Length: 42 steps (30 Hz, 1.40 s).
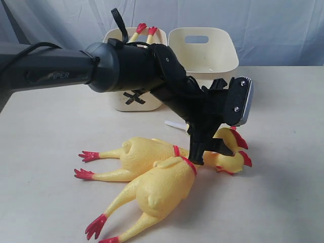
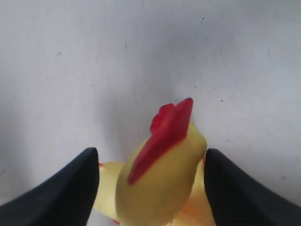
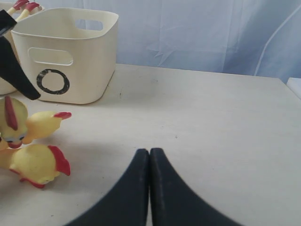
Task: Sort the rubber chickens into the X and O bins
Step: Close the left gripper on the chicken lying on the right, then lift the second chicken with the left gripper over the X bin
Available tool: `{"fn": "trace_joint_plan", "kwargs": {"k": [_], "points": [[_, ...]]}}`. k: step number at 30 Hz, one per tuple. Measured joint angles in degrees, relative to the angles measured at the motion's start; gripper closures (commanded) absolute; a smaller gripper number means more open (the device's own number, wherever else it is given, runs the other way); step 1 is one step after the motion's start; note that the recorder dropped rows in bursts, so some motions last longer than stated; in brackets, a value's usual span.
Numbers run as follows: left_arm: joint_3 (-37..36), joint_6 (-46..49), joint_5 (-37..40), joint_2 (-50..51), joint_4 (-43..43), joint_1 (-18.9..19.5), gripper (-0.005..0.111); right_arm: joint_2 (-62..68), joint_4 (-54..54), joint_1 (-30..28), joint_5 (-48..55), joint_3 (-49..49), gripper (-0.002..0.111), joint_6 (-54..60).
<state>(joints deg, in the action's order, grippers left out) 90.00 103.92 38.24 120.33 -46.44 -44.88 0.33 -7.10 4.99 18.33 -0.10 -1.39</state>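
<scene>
Two large yellow rubber chickens [image 1: 162, 190] [image 1: 144, 152] lie side by side on the table, red feet to the left and heads [image 1: 234, 163] to the right. My left gripper [image 1: 210, 152] reaches down over their necks. In the left wrist view it [image 2: 150, 155] stands open, and a yellow head with a red comb [image 2: 162, 165] sits between its fingers [image 2: 70, 193]. Red feet [image 1: 144, 29] of smaller chickens stick out of the X bin [image 1: 121, 104]. The O bin [image 1: 202, 50] stands to its right. My right gripper [image 3: 149, 151] is shut and empty above bare table.
The right wrist view shows the O bin [image 3: 66, 56] with three chicken heads [image 3: 37, 162] [image 3: 19, 125] in front of it and a black left finger [image 3: 14, 70] above them. A pale blue cloth [image 3: 211, 37] hangs behind the table. A white strip [image 1: 174, 123] lies before the bins.
</scene>
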Motion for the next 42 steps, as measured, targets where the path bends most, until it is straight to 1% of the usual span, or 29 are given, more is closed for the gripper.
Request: {"fn": "trace_joint_plan", "kwargs": {"k": [3,5,6,7,8,9,10,11,12,14,22,26,31,36,39,42], "points": [[0.00,0.00,0.00,0.63,0.00,0.00,0.048,0.00,0.00,0.00,0.00,0.00,0.107,0.00],[0.00,0.00,0.00,0.98,0.00,0.00,0.052,0.00,0.00,0.00,0.00,0.00,0.107,0.00],[0.00,0.00,0.00,1.10,0.00,0.00,0.056,0.00,0.00,0.00,0.00,0.00,0.107,0.00],[0.00,0.00,0.00,1.10,0.00,0.00,0.061,0.00,0.00,0.00,0.00,0.00,0.107,0.00],[0.00,0.00,0.00,1.10,0.00,0.00,0.070,0.00,0.00,0.00,0.00,0.00,0.107,0.00],[0.00,0.13,-0.13,1.10,0.00,0.00,0.076,0.00,0.00,0.00,0.00,0.00,0.107,0.00],[0.00,0.13,-0.24,1.10,0.00,0.00,0.085,0.00,0.00,0.00,0.00,0.00,0.107,0.00],[0.00,0.13,-0.36,1.10,0.00,0.00,0.089,0.00,0.00,0.00,0.00,0.00,0.107,0.00],[0.00,0.13,-0.49,1.10,0.00,0.00,0.097,0.00,0.00,0.00,0.00,0.00,0.107,0.00],[0.00,0.23,-0.72,1.10,0.00,0.00,0.107,0.00,0.00,0.00,0.00,0.00,0.107,0.00],[0.00,0.38,-0.30,-0.04,0.12,0.00,0.107,0.00,0.00,0.00,0.00,0.00,0.107,0.00],[0.00,0.38,-0.49,-3.65,0.50,0.00,0.107,0.00,0.00,0.00,0.00,0.00,0.107,0.12],[0.00,0.38,-3.04,-7.72,3.43,0.00,0.107,0.00,0.00,0.00,0.00,0.00,0.107,0.12],[0.00,0.28,-3.83,-11.11,5.43,0.00,0.107,0.00,0.00,0.00,0.00,0.00,0.107,0.12],[0.00,0.28,-5.65,-13.45,6.18,0.00,0.107,0.00,0.00,0.00,0.00,0.00,0.107,0.12],[0.00,0.28,-11.57,-16.67,6.33,0.00,0.107,0.00,0.00,0.00,0.00,0.00,0.107,0.12]]}}
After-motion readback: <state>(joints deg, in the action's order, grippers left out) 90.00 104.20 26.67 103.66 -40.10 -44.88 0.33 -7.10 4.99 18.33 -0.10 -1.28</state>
